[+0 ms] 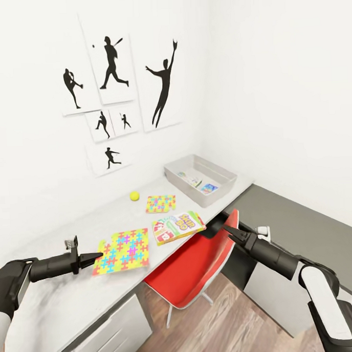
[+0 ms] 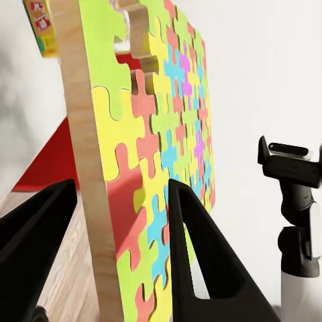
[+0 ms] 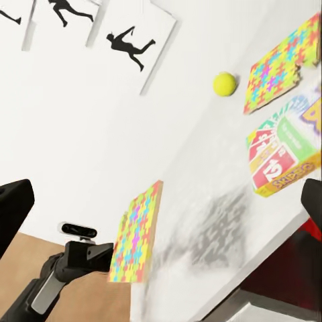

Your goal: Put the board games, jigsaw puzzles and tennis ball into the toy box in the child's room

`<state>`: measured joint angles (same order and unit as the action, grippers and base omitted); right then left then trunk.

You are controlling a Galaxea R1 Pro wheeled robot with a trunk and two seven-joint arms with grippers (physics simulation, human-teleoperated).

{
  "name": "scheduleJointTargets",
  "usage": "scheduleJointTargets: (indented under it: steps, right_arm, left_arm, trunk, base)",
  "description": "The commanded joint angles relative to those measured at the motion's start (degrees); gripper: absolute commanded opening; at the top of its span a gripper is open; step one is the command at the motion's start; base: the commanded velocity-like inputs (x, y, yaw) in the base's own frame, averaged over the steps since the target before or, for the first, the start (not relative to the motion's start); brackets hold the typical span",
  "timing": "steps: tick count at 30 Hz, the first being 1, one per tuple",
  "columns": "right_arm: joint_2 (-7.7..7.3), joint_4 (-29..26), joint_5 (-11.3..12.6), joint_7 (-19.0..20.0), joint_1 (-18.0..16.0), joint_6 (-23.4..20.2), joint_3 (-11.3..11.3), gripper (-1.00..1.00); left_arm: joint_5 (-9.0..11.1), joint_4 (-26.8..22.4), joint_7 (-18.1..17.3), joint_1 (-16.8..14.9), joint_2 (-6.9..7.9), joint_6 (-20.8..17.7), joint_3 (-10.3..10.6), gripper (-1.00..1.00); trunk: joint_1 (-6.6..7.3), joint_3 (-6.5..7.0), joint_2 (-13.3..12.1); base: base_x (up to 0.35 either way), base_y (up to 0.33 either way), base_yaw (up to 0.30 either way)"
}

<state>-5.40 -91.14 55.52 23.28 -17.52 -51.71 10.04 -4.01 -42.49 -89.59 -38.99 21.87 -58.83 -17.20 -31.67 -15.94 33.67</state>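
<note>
One jigsaw puzzle lies on the table (image 1: 58, 299); the other is held up above it. Your left gripper (image 1: 95, 257) has its jaws spread astride the near edge of the large jigsaw puzzle (image 1: 122, 250), one finger (image 2: 201, 261) over the coloured face, one below, holding it up. From that puzzle, the board game (image 1: 178, 227) sits just beside, toward the toy box (image 1: 200, 179); the small jigsaw puzzle (image 1: 161, 203) and tennis ball (image 1: 134, 196) lie beyond, with bare table between. Your right gripper (image 1: 230, 231) hangs spread and empty over the red chair (image 1: 193, 267), off the table's front edge.
</note>
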Motion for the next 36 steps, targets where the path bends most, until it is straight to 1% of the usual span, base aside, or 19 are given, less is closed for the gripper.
scheduleJointTargets:
  steps: [1,3,5,6,7,9,11,13,15,18,24,36]
  right_arm:
    - [-0.02,0.00,-0.16,0.39,-0.06,-0.32,0.63,1.00]
    - [-0.03,0.05,-0.06,0.93,-0.06,-0.47,1.57,1.00]
    - [-0.08,0.05,0.09,2.33,-0.04,-0.70,2.37,1.00]
    - [-0.12,-0.02,0.16,4.04,0.13,-0.82,3.02,1.00]
    - [-0.37,-0.17,0.20,7.76,0.90,-0.87,4.18,1.00]
    - [-0.75,-0.11,-0.13,12.89,2.00,-0.81,5.92,1.00]
    - [-1.27,0.01,-0.25,15.84,2.49,-0.78,7.81,1.00]
    - [-1.88,0.06,-0.31,17.16,2.72,-0.77,9.17,1.00]
    - [-2.25,0.08,-0.36,17.71,2.84,-0.73,9.76,1.00]
    - [-2.44,0.10,-0.34,17.88,2.90,-0.53,10.08,1.00]
    - [-2.50,1.78,-0.40,17.73,2.93,-0.21,10.25,1.00]
    - [-2.41,2.12,-0.42,17.50,2.93,0.03,10.26,1.00]
  left_arm:
    - [-0.34,-0.05,-0.41,-0.04,0.02,-0.57,-0.12,-1.00]
    - [-0.32,-0.05,-0.41,-0.04,0.14,-0.58,-0.16,-1.00]
    - [-0.31,-0.11,-0.41,-0.04,0.21,-0.58,-0.18,-1.00]
    - [-0.27,-0.33,-0.41,0.00,0.23,-0.58,-0.19,-1.00]
    - [-0.22,-1.36,-0.41,0.04,0.25,-0.60,-0.17,-1.00]
    - [0.00,-3.94,-0.41,0.21,0.27,-0.72,-0.14,-1.00]
    - [0.96,-6.63,-0.41,0.44,0.25,-0.85,-0.06,-1.00]
    - [2.57,-8.05,-0.41,0.59,0.22,-0.90,0.09,-1.00]
    - [3.72,-8.67,-0.41,0.69,0.20,-0.92,0.18,-1.00]
    - [4.32,-8.99,-0.41,0.74,0.22,-0.93,0.22,-1.00]
    - [4.52,-9.17,-0.41,0.75,0.20,-0.94,0.23,-1.00]
    - [4.58,-9.21,-0.41,0.75,0.19,-0.85,0.24,-1.00]
  trunk:
    - [-0.04,-0.16,0.08]
    - [-0.04,-0.31,0.08]
    - [-0.04,-0.46,0.08]
    - [-0.04,-0.54,0.08]
    - [-0.04,-0.61,0.08]
    - [-0.04,-0.76,0.08]
    - [-0.04,-0.92,0.08]
    - [-0.04,-1.07,0.08]
    - [-0.04,-1.22,0.08]
    - [-0.04,-1.45,0.08]
    - [-0.04,-1.81,0.08]
    - [-0.04,-1.86,0.08]
  base:
    - [0.164,0.000,-0.140]
    - [0.124,0.000,-0.140]
    - [0.067,0.000,-0.140]
    - [0.038,0.000,-0.140]
    - [0.020,0.000,-0.140]
    - [0.010,0.000,-0.140]
    - [0.004,0.000,-0.140]
    - [0.002,0.000,-0.140]
    - [0.001,0.000,-0.140]
    - [0.000,0.000,-0.140]
    - [0.000,-0.034,-0.104]
    - [0.000,-0.097,-0.006]
